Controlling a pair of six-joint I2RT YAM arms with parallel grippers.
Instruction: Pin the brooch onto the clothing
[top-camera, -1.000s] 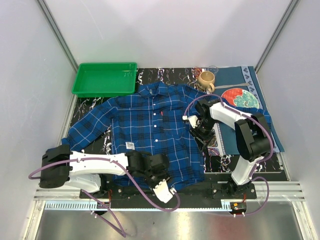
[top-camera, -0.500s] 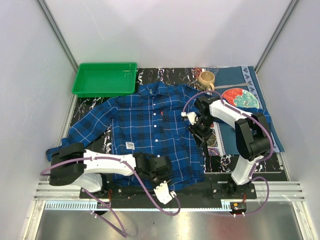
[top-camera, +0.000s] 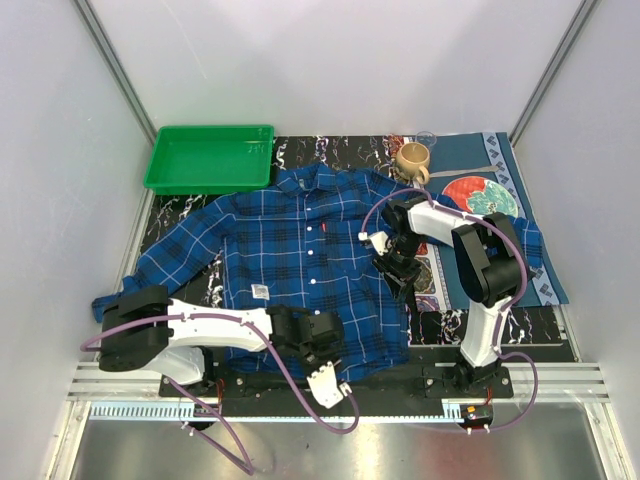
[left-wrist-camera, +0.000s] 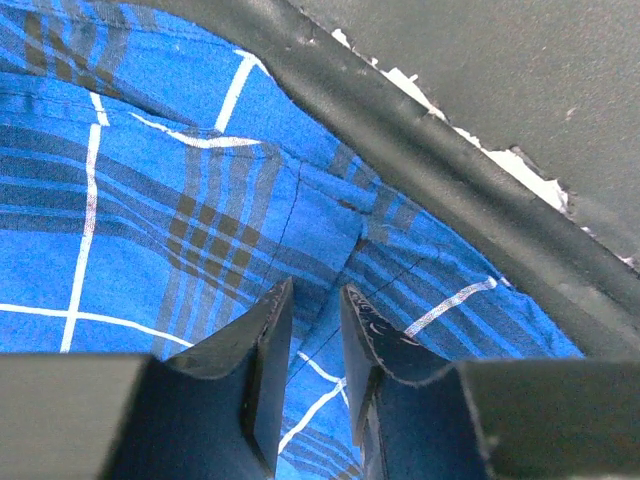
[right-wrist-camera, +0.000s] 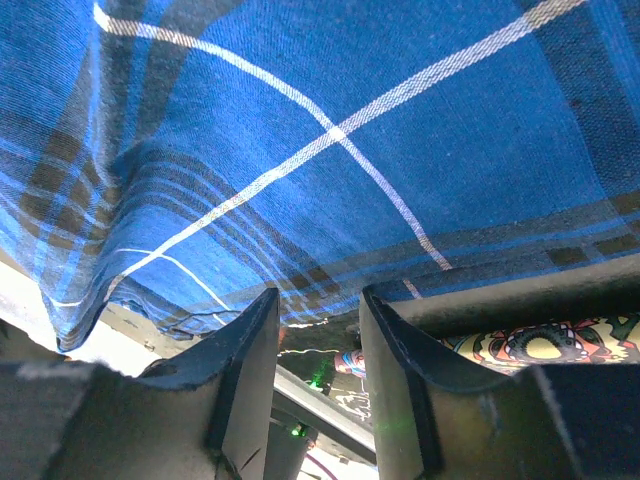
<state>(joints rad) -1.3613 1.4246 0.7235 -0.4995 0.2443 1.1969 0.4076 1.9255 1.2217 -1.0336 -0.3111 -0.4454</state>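
Note:
The blue plaid shirt (top-camera: 300, 250) lies spread flat on the dark table. The brooch shows as a small red thing on the shirt's chest. My left gripper (top-camera: 312, 335) sits low on the shirt's bottom hem. In the left wrist view its jaws (left-wrist-camera: 312, 300) stand a narrow gap apart with plaid cloth (left-wrist-camera: 150, 200) under them and nothing clamped. My right gripper (top-camera: 395, 265) is at the shirt's right side edge. In the right wrist view its jaws (right-wrist-camera: 318, 300) stand apart at the cloth's (right-wrist-camera: 350, 120) edge, with the table rail showing through the gap.
A green tray (top-camera: 210, 158) stands at the back left. A tan mug (top-camera: 412, 162), a clear glass (top-camera: 427, 138) and a red and teal plate (top-camera: 480, 197) sit on a blue patterned mat (top-camera: 535, 260) at the right. A white label (top-camera: 260, 291) lies on the shirt.
The left arm swung but its gripper stayed at about the same place on the bottom hem. The right gripper edged left and back along the shirt's side, and its elbow folded in.

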